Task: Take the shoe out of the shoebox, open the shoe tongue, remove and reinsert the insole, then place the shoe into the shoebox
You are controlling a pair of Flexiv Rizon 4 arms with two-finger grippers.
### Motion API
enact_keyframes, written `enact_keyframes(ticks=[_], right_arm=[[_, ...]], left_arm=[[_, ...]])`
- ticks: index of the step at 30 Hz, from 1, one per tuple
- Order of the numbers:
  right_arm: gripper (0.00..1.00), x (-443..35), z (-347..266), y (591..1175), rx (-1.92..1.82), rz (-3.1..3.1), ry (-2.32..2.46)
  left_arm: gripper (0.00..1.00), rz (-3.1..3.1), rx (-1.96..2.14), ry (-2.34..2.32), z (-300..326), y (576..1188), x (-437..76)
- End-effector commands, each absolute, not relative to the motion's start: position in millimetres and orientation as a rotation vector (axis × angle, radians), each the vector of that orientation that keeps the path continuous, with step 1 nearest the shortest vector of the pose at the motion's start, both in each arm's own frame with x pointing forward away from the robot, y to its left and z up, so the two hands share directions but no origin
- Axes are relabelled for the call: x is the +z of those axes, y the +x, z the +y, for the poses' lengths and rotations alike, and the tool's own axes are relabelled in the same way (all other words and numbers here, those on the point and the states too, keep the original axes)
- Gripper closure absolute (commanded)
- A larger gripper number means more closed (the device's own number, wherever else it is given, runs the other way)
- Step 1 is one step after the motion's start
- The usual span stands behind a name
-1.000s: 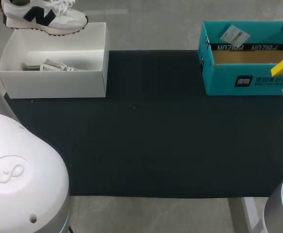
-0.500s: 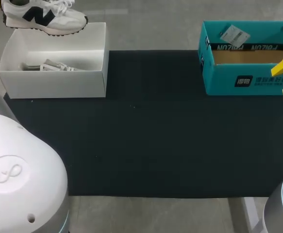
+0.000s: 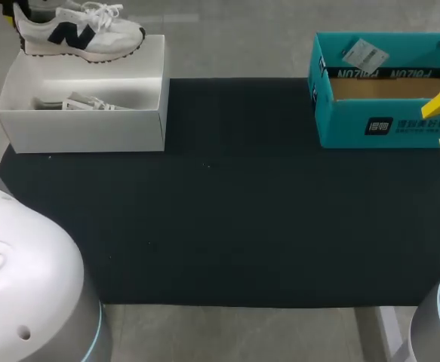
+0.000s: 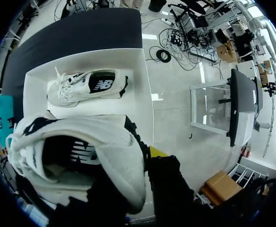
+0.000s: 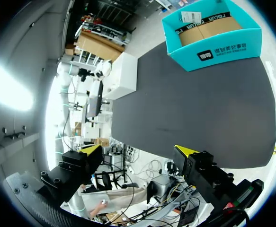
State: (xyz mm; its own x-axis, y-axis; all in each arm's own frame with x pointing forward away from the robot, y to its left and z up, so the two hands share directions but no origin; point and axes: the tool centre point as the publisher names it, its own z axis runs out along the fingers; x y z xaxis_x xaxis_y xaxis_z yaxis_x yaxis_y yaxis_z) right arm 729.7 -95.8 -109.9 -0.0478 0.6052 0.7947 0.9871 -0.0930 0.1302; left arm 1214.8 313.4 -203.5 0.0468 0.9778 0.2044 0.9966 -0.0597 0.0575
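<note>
Risk first. Your left fingers (image 4: 157,152) are clamped on the held shoe (image 3: 80,34) at the heel end. Only one yellow tip shows beside the heel; the other is hidden behind it. The shoe hangs over the far wall of the white shoebox (image 3: 84,130), not yet clear of it.

- A heel-only grip probably lets the toe sag or twist, so the shoe could slip out.
- If it slips, it lands on the second shoe (image 4: 88,87) lying on its side in the box, or drops off behind the box.
- Carry it low and the sole may catch the box wall and drag the light box along the black mat (image 3: 227,219) on the worktop.
- Your right fingers (image 5: 185,151) stand apart, holding nothing, over by the teal box (image 5: 213,47). They are well away from the shoe, so there is no second hold for the tongue step.

Counts:
- Shoes: two, one held and one in the box.
- Boxes: two, one white and one teal.
- White tag (image 3: 364,54) in the teal box: one.
- Mat: one.
</note>
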Motion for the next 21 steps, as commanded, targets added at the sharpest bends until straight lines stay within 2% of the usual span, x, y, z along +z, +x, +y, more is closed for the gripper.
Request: enact_keyframes(ticks=[1,21], right_arm=[[0.00,-110.3,-95.6,729.4,-1.002,-1.686,-1.737],[0.00,-110.3,-95.6,729.4,-1.002,-1.686,-1.737]], left_arm=[[1.00,-2.126,-0.434,-2.251,312.3,1207.3,-224.2],[1.00,-2.141,-0.363,-2.251,310.8,1222.0,-300.6]])
